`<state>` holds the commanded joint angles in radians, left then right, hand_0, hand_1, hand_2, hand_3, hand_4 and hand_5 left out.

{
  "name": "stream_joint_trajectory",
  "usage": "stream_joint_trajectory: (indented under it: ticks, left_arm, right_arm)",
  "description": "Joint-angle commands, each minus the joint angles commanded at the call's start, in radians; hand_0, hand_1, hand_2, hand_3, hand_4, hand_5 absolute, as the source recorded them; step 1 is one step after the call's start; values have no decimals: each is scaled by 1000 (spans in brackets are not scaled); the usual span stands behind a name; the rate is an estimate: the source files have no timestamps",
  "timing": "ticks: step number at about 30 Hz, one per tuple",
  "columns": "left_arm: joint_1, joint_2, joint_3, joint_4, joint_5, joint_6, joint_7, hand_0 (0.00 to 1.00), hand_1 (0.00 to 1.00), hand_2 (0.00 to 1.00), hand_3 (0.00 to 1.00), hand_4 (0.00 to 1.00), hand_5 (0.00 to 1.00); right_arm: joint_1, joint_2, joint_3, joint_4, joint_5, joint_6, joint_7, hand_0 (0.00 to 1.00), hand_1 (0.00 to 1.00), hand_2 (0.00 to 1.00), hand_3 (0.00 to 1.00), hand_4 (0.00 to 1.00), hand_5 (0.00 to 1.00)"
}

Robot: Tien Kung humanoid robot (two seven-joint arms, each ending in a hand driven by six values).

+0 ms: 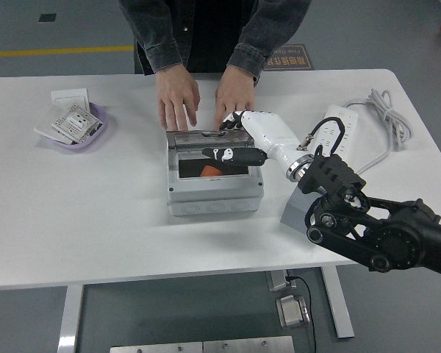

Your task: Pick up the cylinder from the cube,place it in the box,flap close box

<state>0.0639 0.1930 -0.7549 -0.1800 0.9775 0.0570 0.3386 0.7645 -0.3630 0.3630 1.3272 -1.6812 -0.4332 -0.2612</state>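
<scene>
Orange cylinder (211, 171) inside grey box (214, 197), right hand (239, 140) open-fingered on its clear flap (206, 140).

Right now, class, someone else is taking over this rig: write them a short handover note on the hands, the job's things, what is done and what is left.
Right robot hand: fingers extended over the box, resting on its clear flap, gripping nothing.
Left robot hand: out of view.
Orange cylinder: already in the box.
Person's hands rest at the box's far edge.
Done: pick and place.
Left: push the half-raised flap fully shut.
</scene>
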Motion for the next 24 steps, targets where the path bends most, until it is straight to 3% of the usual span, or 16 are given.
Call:
stream_joint_trajectory:
  ticks: [16,24]
  left_arm:
    - [-2,-2,79,0,-77,3,-18,594,620,557,575,479,300]
    - [-2,-3,76,0,-65,4,-16,594,620,557,574,476,293]
  right_arm:
    - [-47,-25,-4,42,-8,-22,10,623,661,676,629,981,849]
    - [-55,-40,-6,71,-10,-35,11,612,656,675,626,967,851]
